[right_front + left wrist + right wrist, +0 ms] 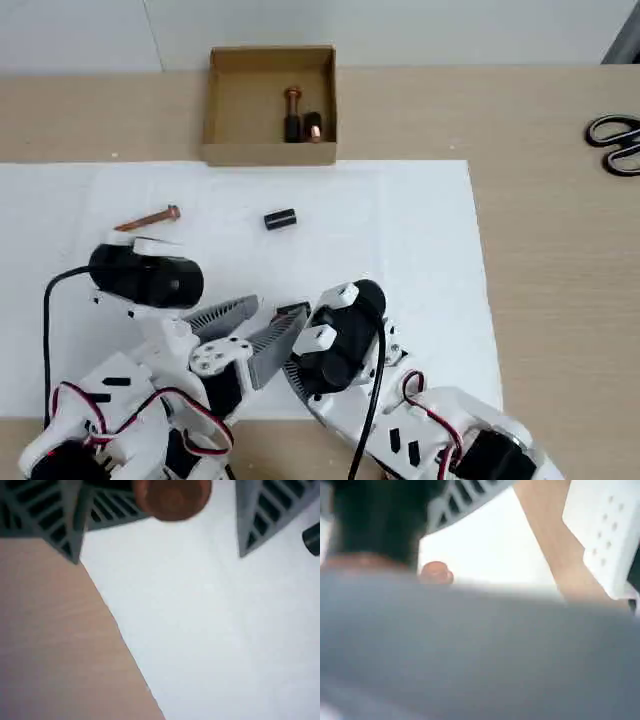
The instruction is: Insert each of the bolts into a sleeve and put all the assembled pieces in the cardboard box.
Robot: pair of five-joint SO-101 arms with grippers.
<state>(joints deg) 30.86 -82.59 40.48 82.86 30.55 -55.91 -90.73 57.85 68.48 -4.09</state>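
Jaws of the left arm stand wide apart in the left wrist view, two ribbed grey pieces coming in from the top of the frame with bare white sheet between them. A round copper bolt head shows at the top edge between them, close to one jaw and clear of the other. I cannot tell whether it touches either. A loose black sleeve peeks in at the right edge of that frame, outside the jaws, and the wooden tabletop takes the lower left.

In the high view the left arm sits at lower left and the right arm at lower centre, their ends close together over the sheet. A small dark part lies where they meet, too hidden to name. Whether the right arm's jaws are apart or together cannot be told. In the right wrist view a grey mass lies across the lower frame, and a small copper head shows just above it, left of centre.

A loose bolt lies on the sheet at centre left, with the sleeve to its right, apart from it. The cardboard box stands at top centre against the sheet's upper edge. It holds two assembled pieces side by side in its right half. Scissors lie at the right edge.
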